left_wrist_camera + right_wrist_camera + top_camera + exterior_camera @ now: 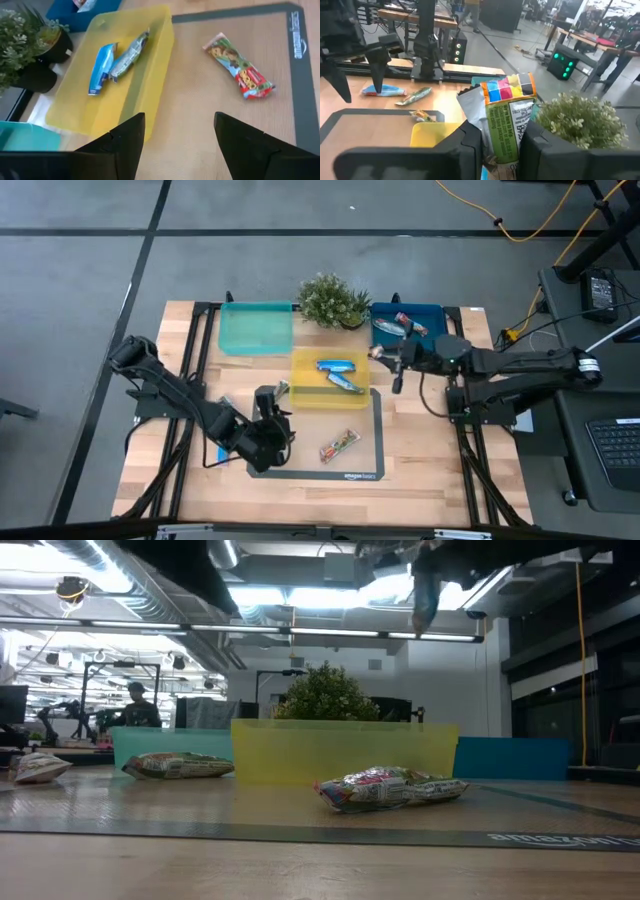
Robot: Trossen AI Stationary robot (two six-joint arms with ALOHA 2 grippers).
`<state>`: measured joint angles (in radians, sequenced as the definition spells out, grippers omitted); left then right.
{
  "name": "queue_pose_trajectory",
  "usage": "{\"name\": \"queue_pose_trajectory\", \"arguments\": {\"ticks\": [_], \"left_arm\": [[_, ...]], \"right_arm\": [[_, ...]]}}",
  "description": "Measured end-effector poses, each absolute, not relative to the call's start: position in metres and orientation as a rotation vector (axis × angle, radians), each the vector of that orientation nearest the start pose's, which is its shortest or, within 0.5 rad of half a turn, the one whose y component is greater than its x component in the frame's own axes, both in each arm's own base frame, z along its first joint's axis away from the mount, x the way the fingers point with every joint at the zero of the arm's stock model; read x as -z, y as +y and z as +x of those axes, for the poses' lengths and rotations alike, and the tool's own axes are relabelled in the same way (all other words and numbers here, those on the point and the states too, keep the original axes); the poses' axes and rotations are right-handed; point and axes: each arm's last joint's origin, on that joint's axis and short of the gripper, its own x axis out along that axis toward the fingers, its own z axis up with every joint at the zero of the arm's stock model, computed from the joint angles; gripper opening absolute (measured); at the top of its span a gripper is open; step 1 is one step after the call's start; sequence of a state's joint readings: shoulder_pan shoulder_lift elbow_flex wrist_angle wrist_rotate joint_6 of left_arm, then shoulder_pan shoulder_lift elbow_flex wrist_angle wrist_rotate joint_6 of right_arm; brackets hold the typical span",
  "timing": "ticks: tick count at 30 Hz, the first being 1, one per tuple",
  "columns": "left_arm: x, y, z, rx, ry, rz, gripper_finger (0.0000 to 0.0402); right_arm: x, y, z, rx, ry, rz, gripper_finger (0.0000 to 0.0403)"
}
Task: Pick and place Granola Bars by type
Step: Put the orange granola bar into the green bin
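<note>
I've got the right gripper (502, 142) clamped on a silvery bar (509, 120) with red, blue and yellow print, its crinkled foil standing up between the fingers, hanging high just beside the blue tray (432, 313), which already holds a similar silvery bar (409, 321). By my reading this is the drop step: the next move calls for lowering over that tray and opening the fingers so the wrapper falls inside the wall and not onto the potted plant (332, 301) just beside it

My left gripper (177, 137) stands with its fingers spread and nothing between them, well above the dark-edged tan mat (375, 442). Ahead of it lies a silvery bar with red print (239, 73), flat on the mat's woven surface, well apart from the fingers; I judge that the next pick. Also ahead, slightly off to the side, the translucent yellow tray (80, 117) holds a bright blue bar (102, 68) and a tan-green bar (129, 55) touching side by side. The teal tray (256, 328) shows nothing inside that I can make out

All wrappers look glossy, thin and puffy, likely slippery under a narrow pinch
</note>
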<state>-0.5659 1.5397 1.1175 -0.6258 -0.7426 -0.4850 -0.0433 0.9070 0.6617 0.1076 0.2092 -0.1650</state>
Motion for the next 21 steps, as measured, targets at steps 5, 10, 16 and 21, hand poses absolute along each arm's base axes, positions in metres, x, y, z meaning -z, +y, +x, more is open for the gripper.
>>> {"name": "queue_pose_trajectory", "arguments": {"ticks": [5, 10, 16, 21], "left_arm": [[-0.2362, -0.1519, 0.2695, -0.344, 0.774, 0.2, 0.0226], [-0.2357, -0.152, 0.2698, -0.343, 0.776, 0.2, 0.0225], [-0.2356, -0.1518, 0.2696, -0.343, 0.778, 0.208, 0.0225], [-0.2373, -0.1497, 0.2698, -0.395, 0.741, 0.306, 0.022]], "right_arm": [[-0.2979, -0.0146, 0.1955, 0.239, 0.184, -0.169, 0.008], [-0.2976, -0.0148, 0.1939, 0.248, 0.191, -0.154, 0.008], [-0.2971, -0.0148, 0.1938, 0.247, 0.197, -0.166, 0.008], [-0.2972, -0.0148, 0.1938, 0.246, 0.198, -0.175, 0.008]]}}
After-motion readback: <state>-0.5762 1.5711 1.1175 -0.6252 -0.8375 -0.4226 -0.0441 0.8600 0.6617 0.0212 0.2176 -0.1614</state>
